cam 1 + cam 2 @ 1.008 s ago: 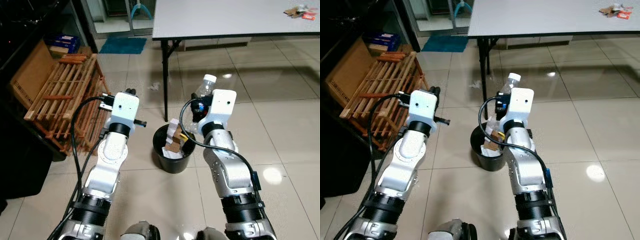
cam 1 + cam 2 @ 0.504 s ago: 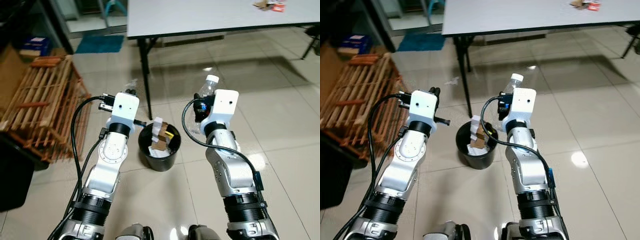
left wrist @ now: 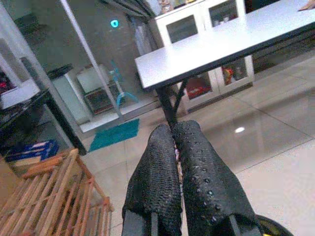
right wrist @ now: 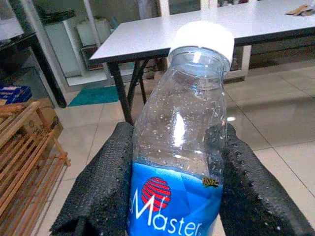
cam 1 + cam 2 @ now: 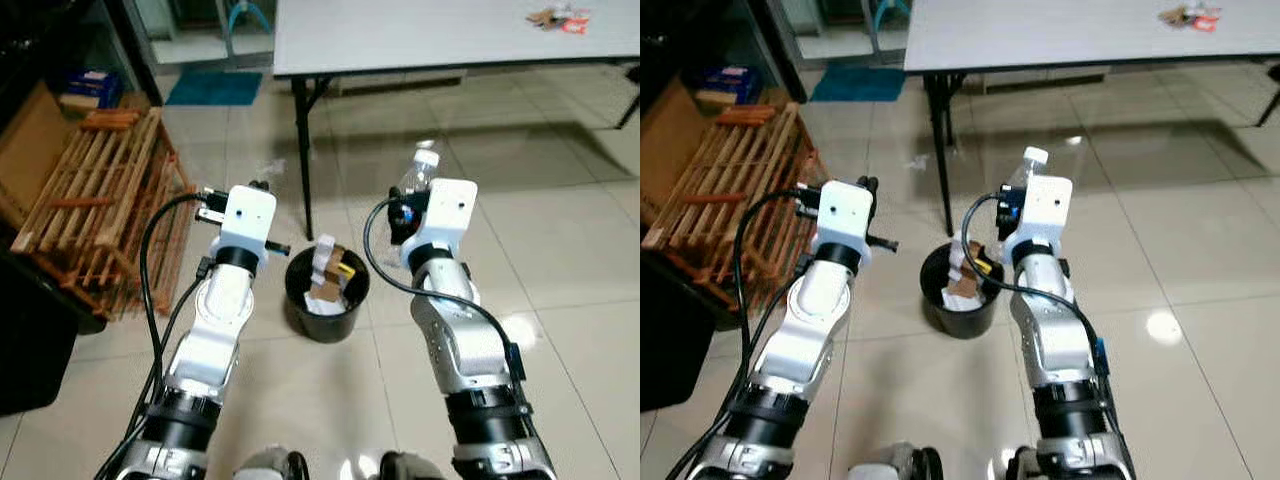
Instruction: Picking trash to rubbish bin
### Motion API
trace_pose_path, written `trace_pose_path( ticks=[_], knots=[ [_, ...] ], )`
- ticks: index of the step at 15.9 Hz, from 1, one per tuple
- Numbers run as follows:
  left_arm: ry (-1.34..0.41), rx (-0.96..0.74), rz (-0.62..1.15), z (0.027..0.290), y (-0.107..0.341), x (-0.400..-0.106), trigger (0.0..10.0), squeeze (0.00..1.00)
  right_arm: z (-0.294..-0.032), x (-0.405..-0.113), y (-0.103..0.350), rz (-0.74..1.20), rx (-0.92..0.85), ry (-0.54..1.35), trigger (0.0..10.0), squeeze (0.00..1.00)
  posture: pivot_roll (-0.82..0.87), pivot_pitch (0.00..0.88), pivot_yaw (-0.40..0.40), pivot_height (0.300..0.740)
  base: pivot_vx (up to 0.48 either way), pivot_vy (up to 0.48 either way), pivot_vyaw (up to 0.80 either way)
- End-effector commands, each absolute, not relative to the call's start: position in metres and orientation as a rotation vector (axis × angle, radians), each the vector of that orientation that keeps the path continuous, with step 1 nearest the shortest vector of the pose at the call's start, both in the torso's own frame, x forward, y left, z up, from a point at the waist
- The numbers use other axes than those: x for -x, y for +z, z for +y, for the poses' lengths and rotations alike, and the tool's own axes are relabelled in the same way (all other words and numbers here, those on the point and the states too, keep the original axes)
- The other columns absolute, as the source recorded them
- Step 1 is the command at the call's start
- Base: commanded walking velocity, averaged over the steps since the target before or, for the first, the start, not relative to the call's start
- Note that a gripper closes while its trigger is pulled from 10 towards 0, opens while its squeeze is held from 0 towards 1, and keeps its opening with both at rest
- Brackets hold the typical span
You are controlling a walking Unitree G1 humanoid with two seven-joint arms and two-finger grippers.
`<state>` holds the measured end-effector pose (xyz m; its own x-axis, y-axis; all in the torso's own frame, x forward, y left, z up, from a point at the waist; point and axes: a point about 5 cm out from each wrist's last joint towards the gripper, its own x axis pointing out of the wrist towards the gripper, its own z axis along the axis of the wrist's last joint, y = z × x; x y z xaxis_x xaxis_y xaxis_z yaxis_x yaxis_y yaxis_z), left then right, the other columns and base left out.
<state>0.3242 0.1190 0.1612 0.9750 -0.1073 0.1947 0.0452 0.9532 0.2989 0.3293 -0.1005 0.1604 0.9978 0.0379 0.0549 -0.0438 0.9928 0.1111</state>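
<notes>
Right wrist view: one bottle [image 4: 179,147], one gripper [image 4: 172,196].

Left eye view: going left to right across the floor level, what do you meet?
Wooden crate → left gripper, empty → black rubbish bin with trash inside → right gripper holding a clear plastic bottle.

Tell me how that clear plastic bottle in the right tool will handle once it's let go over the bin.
The plastic bottle looks empty, only droplets inside, so it is probably very light. Its thin clear wall would likely dent under the right tool. The black bin already holds piled cardboard and paper, so the bottle may bounce or perch on top rather than sink in.
</notes>
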Motion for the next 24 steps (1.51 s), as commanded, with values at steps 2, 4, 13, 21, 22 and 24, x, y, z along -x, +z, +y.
trace_pose_path(
  ticks=[2,4,13,21,22,24],
  knots=[
    [-0.068,-0.314,-0.199,0.1206,0.1606,-0.3242,10.0,0.00,-0.0995,-0.3310,0.1617,-0.042,-0.118,0.041,10.0,0.00,0.02,0.148,0.079,0.716,0.390,0.000,-0.22],
    [-0.064,-0.315,-0.197,0.1211,0.1606,-0.3243,10.0,0.00,-0.0995,-0.3314,0.1607,-0.034,-0.112,0.039,10.0,0.00,0.02,0.148,0.078,0.699,0.394,0.000,-0.43],
    [-0.062,-0.317,-0.194,0.1210,0.1614,-0.3248,10.0,0.00,-0.0989,-0.3317,0.1604,-0.032,-0.092,0.048,10.0,0.00,0.02,0.156,0.076,0.694,0.396,0.000,0.00],
    [-0.067,-0.315,-0.185,0.1205,0.1589,-0.3248,10.0,0.00,-0.0981,-0.3319,0.1596,-0.026,-0.082,0.053,10.0,0.00,0.02,0.147,0.077,0.694,0.397,0.000,0.00],
    [-0.068,-0.314,-0.183,0.1204,0.1586,-0.3248,10.0,0.00,-0.0980,-0.3318,0.1595,-0.026,-0.082,0.054,10.0,0.00,0.02,0.146,0.077,0.694,0.394,0.000,0.00],
    [-0.070,-0.315,-0.182,0.1204,0.1582,-0.3248,10.0,0.00,-0.0976,-0.3316,0.1590,-0.026,-0.084,0.055,10.0,0.00,0.02,0.143,0.077,0.694,0.396,0.000,0.00]
  ],
)
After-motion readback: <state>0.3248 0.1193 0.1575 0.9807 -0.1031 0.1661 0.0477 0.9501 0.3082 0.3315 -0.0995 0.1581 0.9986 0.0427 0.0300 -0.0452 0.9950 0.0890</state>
